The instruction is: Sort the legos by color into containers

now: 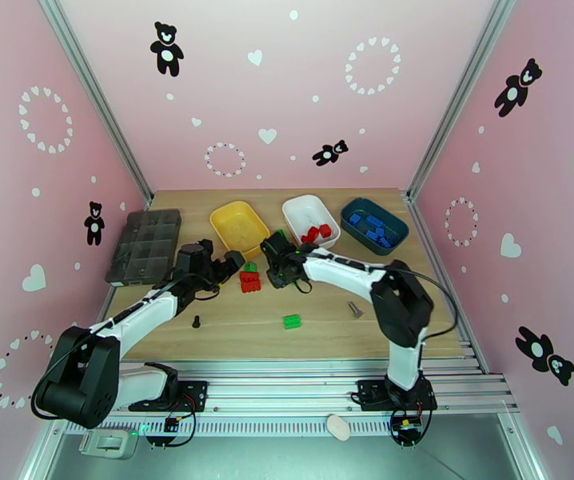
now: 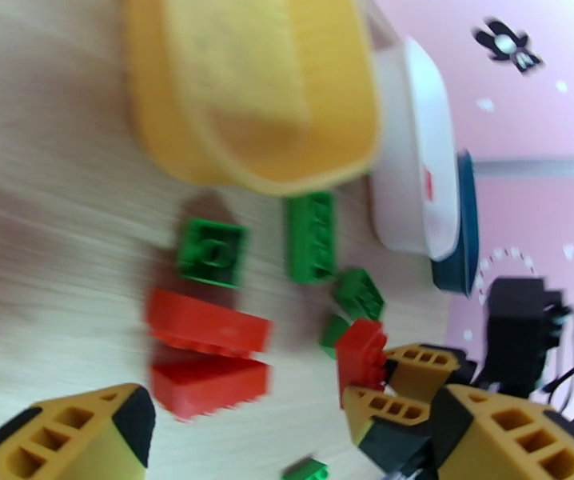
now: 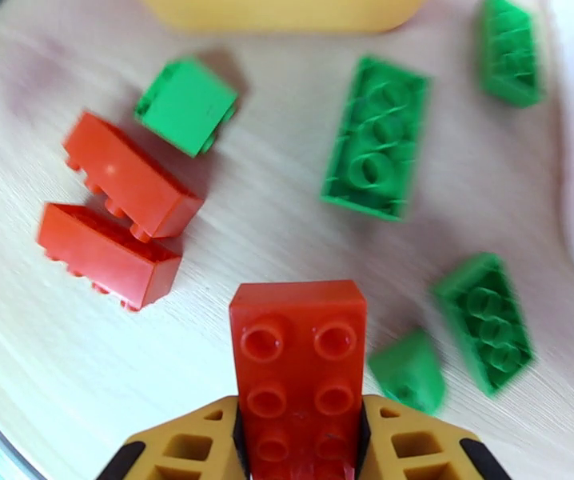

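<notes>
One red lego (image 3: pixel 299 346) clamped in right gripper (image 3: pixel 299 430); left gripper (image 1: pixel 233 262) agape; open tabletop (image 1: pixel 415 322) along front edge.

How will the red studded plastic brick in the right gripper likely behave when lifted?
The red studded plastic brick looks rigid, so it probably won't deform. Small, so likely light. The fingers of the right gripper pinch only its near end on smooth sides, so it might pivot or slip.
</notes>
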Controlling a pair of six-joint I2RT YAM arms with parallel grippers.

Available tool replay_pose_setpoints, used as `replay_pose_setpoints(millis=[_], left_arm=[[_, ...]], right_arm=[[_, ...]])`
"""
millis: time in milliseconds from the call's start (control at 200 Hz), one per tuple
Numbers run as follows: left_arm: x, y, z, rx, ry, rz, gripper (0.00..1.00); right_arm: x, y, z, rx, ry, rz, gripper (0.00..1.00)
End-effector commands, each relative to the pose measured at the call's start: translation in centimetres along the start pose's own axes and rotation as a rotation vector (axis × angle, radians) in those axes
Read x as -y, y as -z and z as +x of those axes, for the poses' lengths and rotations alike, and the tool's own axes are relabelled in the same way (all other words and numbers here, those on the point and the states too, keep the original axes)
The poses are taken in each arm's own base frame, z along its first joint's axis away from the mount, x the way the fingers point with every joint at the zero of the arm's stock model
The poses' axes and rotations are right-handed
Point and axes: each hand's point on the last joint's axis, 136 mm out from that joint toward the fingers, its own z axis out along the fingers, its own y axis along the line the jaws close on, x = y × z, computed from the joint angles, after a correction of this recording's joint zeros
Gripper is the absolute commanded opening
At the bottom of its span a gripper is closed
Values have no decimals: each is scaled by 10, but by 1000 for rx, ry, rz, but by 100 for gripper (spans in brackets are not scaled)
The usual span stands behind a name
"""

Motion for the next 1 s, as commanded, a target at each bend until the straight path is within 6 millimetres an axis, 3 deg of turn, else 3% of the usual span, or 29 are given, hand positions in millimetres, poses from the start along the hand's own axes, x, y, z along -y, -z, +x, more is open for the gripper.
replay_pose_setpoints(millis=[0,225,486,736,891,996], left_arm=[[24,-6,-3,4,-35,38,97],[60,-35,1,-46,-79,86,98],[105,-76,-5,-89,-117,148,97],[126,-88,-17,-84,-125,182,97],[130,-83,-19,-74,-142,182,97],[128,-77,-18,-63,-156,170,97]], right_arm=[[34,21,-7,52,-103,56,34],[100,32,-16,75,-289,131,34],[149,25,-52,99,-398,152,34],[177,9,-84,96,-443,155,43],[177,6,-94,102,-445,142,54],[175,10,-94,106,-447,131,56]])
